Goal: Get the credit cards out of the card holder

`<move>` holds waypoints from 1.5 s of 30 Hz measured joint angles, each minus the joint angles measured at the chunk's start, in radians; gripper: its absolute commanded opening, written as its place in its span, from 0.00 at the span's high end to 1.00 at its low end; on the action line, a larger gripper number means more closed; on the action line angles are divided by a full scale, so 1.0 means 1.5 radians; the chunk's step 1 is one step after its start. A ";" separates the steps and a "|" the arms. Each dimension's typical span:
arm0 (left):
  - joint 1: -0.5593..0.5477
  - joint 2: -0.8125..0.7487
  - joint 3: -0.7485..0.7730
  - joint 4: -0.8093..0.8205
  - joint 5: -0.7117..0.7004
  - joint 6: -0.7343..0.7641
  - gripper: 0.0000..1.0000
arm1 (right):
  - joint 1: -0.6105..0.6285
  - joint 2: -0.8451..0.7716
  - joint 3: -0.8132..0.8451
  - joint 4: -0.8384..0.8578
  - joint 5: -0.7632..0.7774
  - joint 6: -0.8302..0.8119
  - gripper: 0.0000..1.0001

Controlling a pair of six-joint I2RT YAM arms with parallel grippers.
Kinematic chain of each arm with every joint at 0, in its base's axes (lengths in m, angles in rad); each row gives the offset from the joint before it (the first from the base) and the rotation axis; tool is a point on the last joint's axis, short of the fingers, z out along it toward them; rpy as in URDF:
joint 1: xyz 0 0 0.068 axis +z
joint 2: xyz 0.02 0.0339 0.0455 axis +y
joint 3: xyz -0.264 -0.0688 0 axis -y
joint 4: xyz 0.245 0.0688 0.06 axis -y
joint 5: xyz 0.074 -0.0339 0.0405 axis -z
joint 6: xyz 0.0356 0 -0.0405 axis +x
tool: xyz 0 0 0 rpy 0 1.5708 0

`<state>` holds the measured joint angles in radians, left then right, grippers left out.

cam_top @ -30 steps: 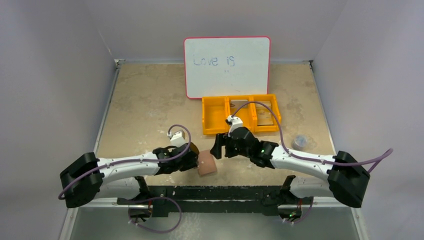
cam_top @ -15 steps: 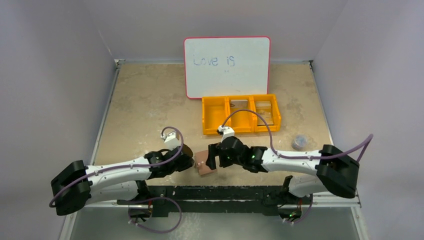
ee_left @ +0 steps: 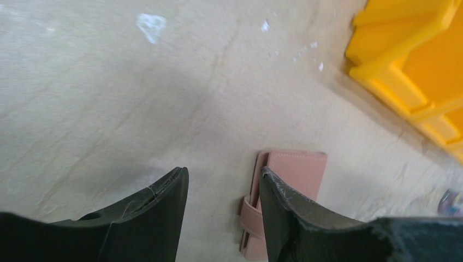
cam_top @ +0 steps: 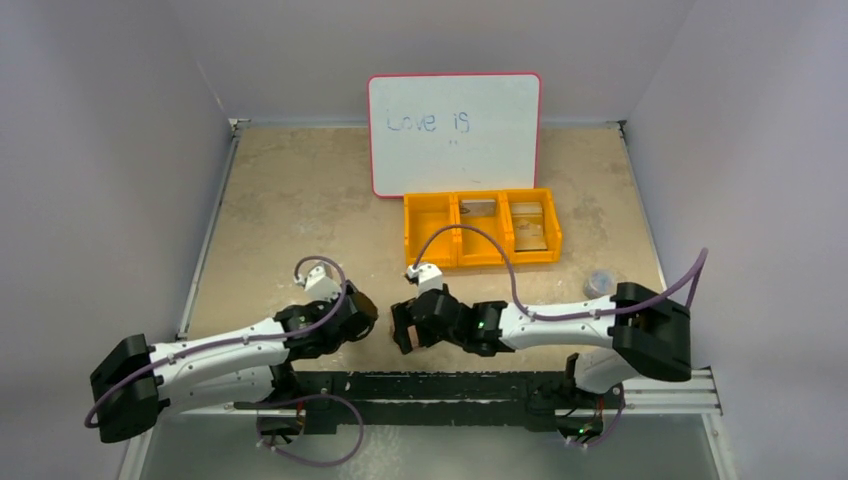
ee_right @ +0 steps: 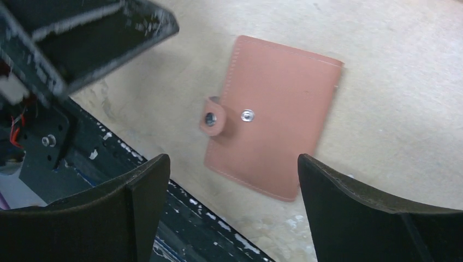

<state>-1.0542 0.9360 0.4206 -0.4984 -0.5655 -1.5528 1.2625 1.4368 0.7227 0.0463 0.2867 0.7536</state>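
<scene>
Closed card holder [ee_right: 273,117] under R tool [ee_right: 232,164], L tool [ee_left: 224,173] beside, tray [cam_top: 480,194] behind

Whiteboard [cam_top: 454,134]: red frame, upright at far edge of beige surface [cam_top: 290,200], centre; blue handwriting "Love is".
Orange three-compartment tray [cam_top: 430,238]: just in front of whiteboard; flat items in middle and right compartments.
Small round bluish object [cam_top: 600,283]: near right edge, apart from tray.

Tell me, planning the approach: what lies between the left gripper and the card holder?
Only bare table between the left gripper and the card holder, in the right wrist view.
</scene>
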 measured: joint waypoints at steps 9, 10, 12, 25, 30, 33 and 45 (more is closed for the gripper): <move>0.000 -0.080 0.000 -0.164 -0.102 -0.188 0.52 | 0.087 0.095 0.087 -0.053 0.101 -0.050 0.29; 0.000 -0.082 0.000 -0.179 -0.108 -0.204 0.52 | 0.092 0.106 0.093 -0.060 0.110 -0.053 0.30; 0.000 -0.088 0.000 -0.213 -0.120 -0.237 0.52 | 0.100 0.127 0.105 -0.076 0.127 -0.056 0.32; 0.000 -0.117 0.000 -0.278 -0.152 -0.297 0.53 | 0.130 0.252 0.233 -0.215 0.262 -0.015 0.50; 0.000 -0.128 0.000 -0.278 -0.153 -0.296 0.54 | 0.137 0.262 0.245 -0.246 0.305 0.017 0.61; 0.000 -0.133 0.000 -0.276 -0.155 -0.291 0.55 | 0.137 0.244 0.241 -0.256 0.306 0.040 0.66; 0.000 -0.076 0.000 -0.147 -0.141 -0.153 0.55 | 0.126 0.128 0.175 -0.254 0.282 0.091 1.00</move>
<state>-1.0538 0.8215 0.4210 -0.7185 -0.7769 -1.7817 1.4509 1.6287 0.9855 -0.3340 0.7101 0.8906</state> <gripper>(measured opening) 0.450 0.321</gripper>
